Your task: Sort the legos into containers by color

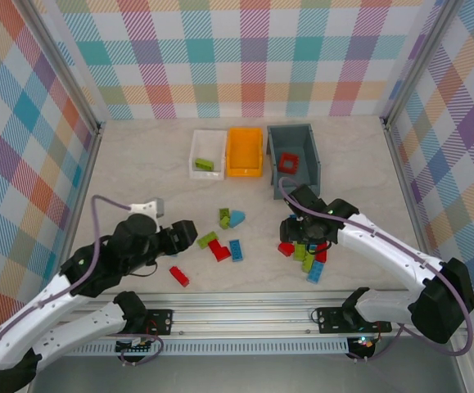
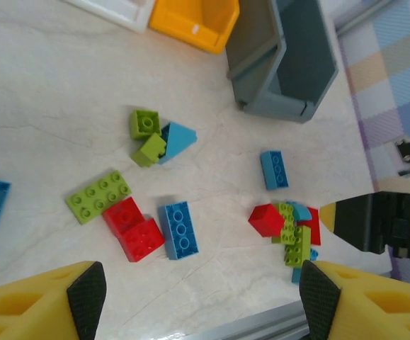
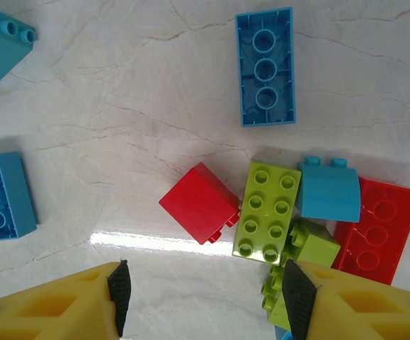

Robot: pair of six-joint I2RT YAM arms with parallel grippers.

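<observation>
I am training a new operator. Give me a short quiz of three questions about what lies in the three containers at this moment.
1. True or false: the orange plastic bin holds a blue brick.
2. Which colour has the studded brick lying in the small white plastic tray? A red, B lime green, C blue.
3. Fill in: the plastic brick in the large dark grey plastic bin is ____.
Key: 1 false; 2 B; 3 red.
</observation>
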